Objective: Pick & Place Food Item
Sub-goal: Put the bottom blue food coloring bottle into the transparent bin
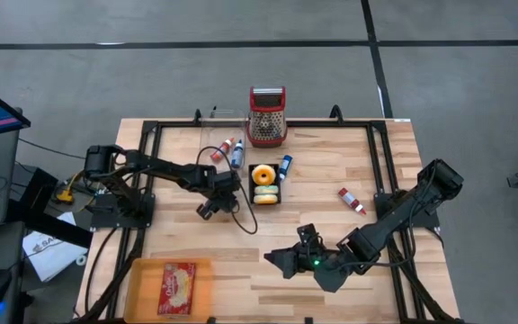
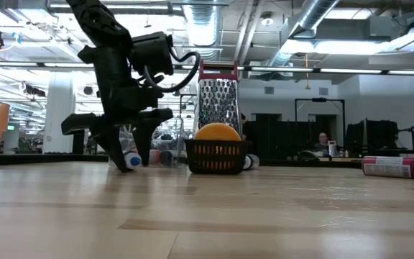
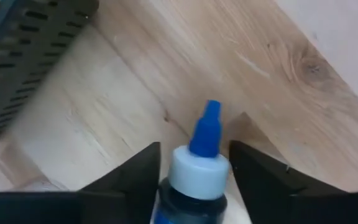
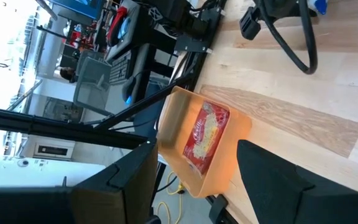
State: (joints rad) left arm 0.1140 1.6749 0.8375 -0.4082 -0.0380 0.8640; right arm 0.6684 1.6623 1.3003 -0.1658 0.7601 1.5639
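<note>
While I watch from the console, the orange tray (image 1: 142, 286) at the worktop's near left corner holds a red food packet (image 1: 176, 287). My right gripper (image 1: 281, 261) hovers near the near edge at mid-worktop, its fingers (image 4: 278, 186) standing apart with nothing between them, aimed toward that tray. Farther in, my left gripper (image 1: 212, 205) is down at the wood by mid-worktop, its jaws straddling a blue-capped bottle (image 3: 199, 171); I cannot tell whether they press on it. Just beside it sits a small black basket (image 1: 265, 199) with a yellow-orange food item (image 2: 218, 132) inside. A red-and-white tube (image 1: 351, 202) lies toward the right edge. At the far edge stands a red-handled grater (image 1: 266, 115).
</note>
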